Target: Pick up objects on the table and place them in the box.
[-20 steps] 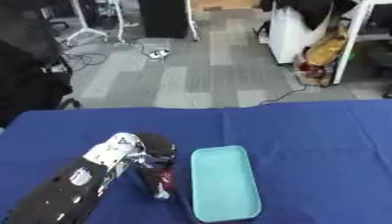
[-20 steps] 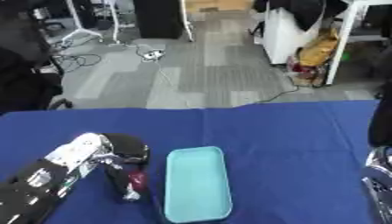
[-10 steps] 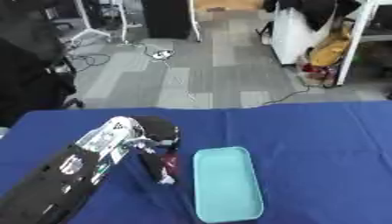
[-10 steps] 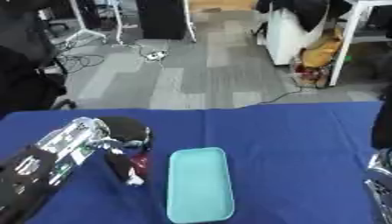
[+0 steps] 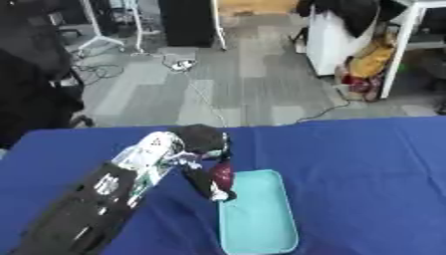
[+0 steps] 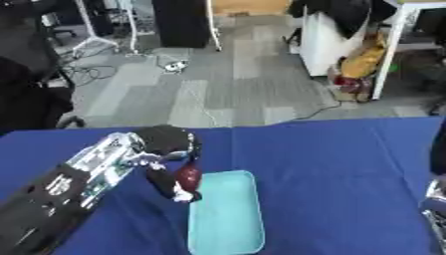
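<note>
Left hand (image 5: 198,144) curled round a dark red object (image 5: 223,173), held at the box's (image 5: 257,224) far-left corner, over its rim. Step: carrying to drop. Next: shift over the box's middle, uncurl fingers. Right hand (image 6: 435,211) at right edge; fingers unreadable.

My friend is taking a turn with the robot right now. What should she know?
Left hand: curled round a dark red object, held at the left rim of the teal box.
Right hand: only a bit shows at the right edge; can't tell its fingers.
Done: object picked up, carried to the box.
Left: move it over the box and let go. The box looks empty so far.
</note>
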You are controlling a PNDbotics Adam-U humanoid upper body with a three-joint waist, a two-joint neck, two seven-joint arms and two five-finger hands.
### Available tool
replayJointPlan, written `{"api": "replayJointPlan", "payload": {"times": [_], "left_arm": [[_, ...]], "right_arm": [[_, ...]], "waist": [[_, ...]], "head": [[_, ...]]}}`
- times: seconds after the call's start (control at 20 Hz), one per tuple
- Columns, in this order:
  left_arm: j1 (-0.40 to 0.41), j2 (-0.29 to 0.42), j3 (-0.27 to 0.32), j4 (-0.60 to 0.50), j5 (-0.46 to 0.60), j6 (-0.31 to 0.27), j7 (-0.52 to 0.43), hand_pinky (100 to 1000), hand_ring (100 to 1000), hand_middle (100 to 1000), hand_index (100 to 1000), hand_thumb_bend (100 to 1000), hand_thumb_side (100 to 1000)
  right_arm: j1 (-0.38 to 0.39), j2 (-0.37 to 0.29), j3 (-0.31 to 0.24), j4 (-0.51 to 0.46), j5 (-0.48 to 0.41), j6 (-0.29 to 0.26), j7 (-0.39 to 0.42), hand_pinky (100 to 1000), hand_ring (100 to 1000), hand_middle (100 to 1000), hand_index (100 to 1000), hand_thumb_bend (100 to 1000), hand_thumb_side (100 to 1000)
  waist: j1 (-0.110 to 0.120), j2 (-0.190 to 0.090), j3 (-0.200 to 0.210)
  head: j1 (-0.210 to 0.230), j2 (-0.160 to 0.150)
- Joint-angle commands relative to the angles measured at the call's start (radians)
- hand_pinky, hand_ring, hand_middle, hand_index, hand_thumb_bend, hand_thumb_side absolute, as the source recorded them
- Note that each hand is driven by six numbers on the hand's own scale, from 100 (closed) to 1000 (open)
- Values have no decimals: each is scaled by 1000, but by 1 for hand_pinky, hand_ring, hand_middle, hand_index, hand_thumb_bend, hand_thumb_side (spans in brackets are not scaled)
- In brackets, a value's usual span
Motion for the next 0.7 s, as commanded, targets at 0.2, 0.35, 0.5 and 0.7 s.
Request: {"api": "replayJointPlan", "payload": {"times": [0.2, 0.35, 0.5, 0.7], "left_arm": [[-43, -17, 16, 23, -29, -40, 84, 100, 100, 100, 227, 100, 647], [-43, -22, 15, 37, -39, -54, 109, 100, 100, 100, 247, 100, 651], [-42, -28, 16, 52, -49, -64, 119, 100, 100, 100, 266, 100, 646], [-41, -33, 17, 71, -78, -70, 109, 100, 100, 100, 332, 100, 607]], "right_arm": [[-37, 1, 2, -14, -15, 14, 0, 351, 455, 523, 648, 100, 1000], [-46, 5, 3, -14, -20, 19, -2, 352, 455, 523, 647, 100, 1000], [-51, 7, 6, -14, -24, 25, 0, 352, 455, 523, 648, 100, 1000], [-55, 9, 6, -14, -28, 29, 1, 352, 455, 523, 647, 100, 1000]], "waist": [[6, -12, -19], [12, -10, -28], [16, -10, -33], [19, -9, -38]], "head": [[26, -17], [28, -21], [29, -20], [29, -20]]}}
